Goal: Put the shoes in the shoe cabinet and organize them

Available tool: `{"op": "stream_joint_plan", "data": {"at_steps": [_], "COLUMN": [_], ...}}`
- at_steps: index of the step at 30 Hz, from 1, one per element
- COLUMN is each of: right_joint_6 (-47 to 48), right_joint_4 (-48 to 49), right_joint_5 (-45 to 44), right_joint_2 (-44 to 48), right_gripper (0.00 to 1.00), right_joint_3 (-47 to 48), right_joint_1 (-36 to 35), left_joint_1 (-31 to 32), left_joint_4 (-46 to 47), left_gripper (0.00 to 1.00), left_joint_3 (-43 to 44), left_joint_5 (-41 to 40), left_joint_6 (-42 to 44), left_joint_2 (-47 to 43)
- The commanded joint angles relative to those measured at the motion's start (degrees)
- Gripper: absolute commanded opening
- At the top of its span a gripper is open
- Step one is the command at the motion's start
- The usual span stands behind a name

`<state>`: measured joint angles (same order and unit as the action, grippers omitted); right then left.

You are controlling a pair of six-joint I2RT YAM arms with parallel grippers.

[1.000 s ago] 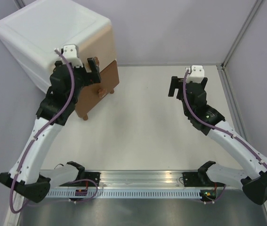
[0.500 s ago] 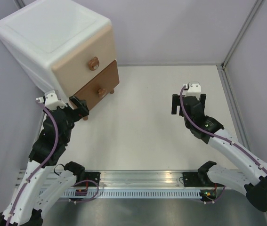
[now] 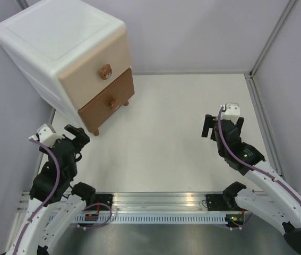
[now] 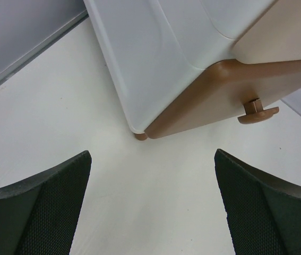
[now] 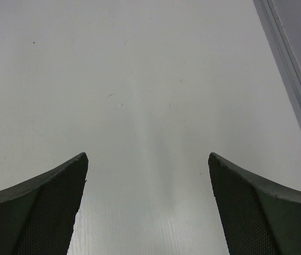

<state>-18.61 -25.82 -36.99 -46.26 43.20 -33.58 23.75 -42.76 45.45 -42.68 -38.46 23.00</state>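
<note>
The shoe cabinet (image 3: 60, 42) stands at the far left, white with a beige upper drawer (image 3: 94, 69) and a brown lower drawer (image 3: 108, 103); both drawers look shut. No shoes show in any view. My left gripper (image 3: 60, 139) hangs open in front of and below the cabinet, apart from it. In the left wrist view the cabinet's near corner (image 4: 155, 58), one foot (image 4: 140, 136) and the lower knob (image 4: 259, 110) lie beyond the empty left gripper (image 4: 153, 212). My right gripper (image 3: 223, 126) is open over bare table at the right, with nothing inside the gripper (image 5: 147, 207).
A metal rail (image 3: 155, 204) with both arm bases runs along the near edge. Grey walls close in the table (image 3: 182, 133) at the back and sides. A raised border (image 5: 291, 69) runs along the table's right side, close to my right arm.
My left gripper has drawn back from the cabinet's drawer fronts toward the near left. The right gripper has pulled back toward the near right. Both stayed open.
</note>
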Motion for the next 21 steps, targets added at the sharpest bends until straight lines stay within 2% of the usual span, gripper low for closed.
{"op": "stream_joint_plan", "data": {"at_steps": [1,6,13,21], "right_joint_6": [-2.7,-3.4,-3.1,-2.3], "right_joint_4": [-3.3,-3.5,-2.7,-1.5], "right_joint_5": [-4.5,-4.7,-4.8,-4.8], "right_joint_2": [1.6,0.9,0.2,-0.8], "right_gripper": [0.98,0.98,0.98,0.98], "right_joint_3": [-0.3,-0.1,0.0,0.3], "right_joint_1": [0.2,0.2,0.2,0.1], "left_joint_1": [-0.2,-0.1,-0.1,-0.2], "left_joint_4": [-1.5,-5.0,-10.7,-12.4], "left_gripper": [1.00,1.00,1.00,1.00], "left_joint_3": [-1.3,-1.9,-1.9,-2.4], "left_joint_5": [-4.0,-4.7,-7.7,-8.6], "left_joint_6": [-3.7,-5.7,-12.7,-15.1], "left_joint_2": [-1.6,-2.2,-3.1,-4.5]}}
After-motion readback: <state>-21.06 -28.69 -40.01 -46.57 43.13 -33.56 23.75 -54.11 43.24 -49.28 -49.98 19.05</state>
